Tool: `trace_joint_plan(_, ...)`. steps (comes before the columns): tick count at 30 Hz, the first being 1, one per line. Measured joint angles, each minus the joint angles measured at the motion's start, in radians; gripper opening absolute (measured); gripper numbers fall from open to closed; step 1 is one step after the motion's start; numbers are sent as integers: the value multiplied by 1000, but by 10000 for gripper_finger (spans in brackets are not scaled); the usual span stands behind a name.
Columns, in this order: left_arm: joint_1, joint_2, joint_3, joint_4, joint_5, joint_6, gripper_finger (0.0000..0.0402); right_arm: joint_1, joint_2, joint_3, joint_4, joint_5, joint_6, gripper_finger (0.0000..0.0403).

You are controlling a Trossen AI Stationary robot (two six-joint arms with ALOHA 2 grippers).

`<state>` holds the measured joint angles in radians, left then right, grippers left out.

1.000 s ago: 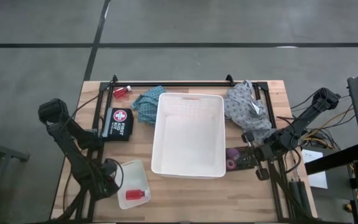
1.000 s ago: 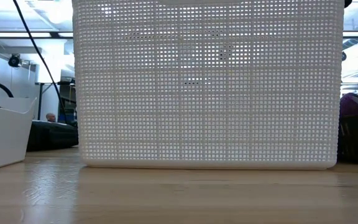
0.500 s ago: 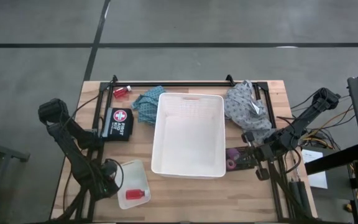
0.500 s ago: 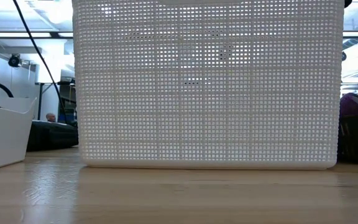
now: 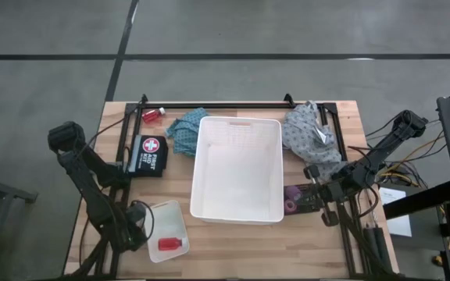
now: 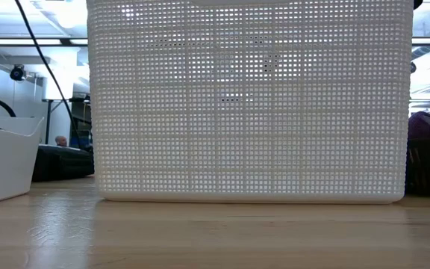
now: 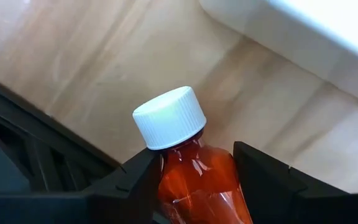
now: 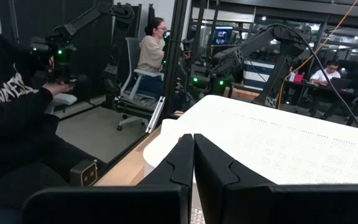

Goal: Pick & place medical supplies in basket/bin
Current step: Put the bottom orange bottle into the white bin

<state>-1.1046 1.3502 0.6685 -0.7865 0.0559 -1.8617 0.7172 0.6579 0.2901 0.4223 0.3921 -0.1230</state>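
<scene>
The left gripper (image 7: 191, 186) was clamped on a red bottle (image 7: 201, 183), one finger on each side of its body and the white cap (image 7: 169, 117) sticking out past the fingertips above the worktop (image 7: 92, 74). In the high view that gripper (image 5: 141, 226) sat just left of the small tray (image 5: 165, 212), which held another red bottle (image 5: 172, 245). The basket (image 5: 237, 168) stood right of the tray. The right gripper (image 8: 193, 163), fingers pressed together and holding nothing, lay just right of the basket, beside a purple roll (image 5: 291, 192). A third red bottle (image 5: 153, 115) and the teal cloth (image 5: 184, 129) lay left of the basket, the grey cloth (image 5: 309, 131) to its right.
</scene>
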Motion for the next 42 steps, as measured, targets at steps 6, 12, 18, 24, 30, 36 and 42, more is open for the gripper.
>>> trace_joint_plan(6,0,-2,59,-37,5,3,195,0,0,0,0,0,0,8)
trace_joint_plan(12,0,-14,149,-152,-14,-12,194,0,0,0,0,0,0,8)
trace_joint_plan(18,6,-14,256,-279,-76,-24,195,0,0,0,0,0,0,8)
trace_joint_plan(24,26,-14,349,-397,-163,-4,195,0,0,0,0,0,0,8)
trace_joint_plan(30,92,-14,389,-418,-198,160,196,0,0,0,0,0,0,8)
trace_joint_plan(36,222,-14,393,-387,-202,424,196,0,0,0,0,0,0,8)
trace_joint_plan(42,349,-14,393,-287,-229,726,196,0,0,0,0,0,0,8)
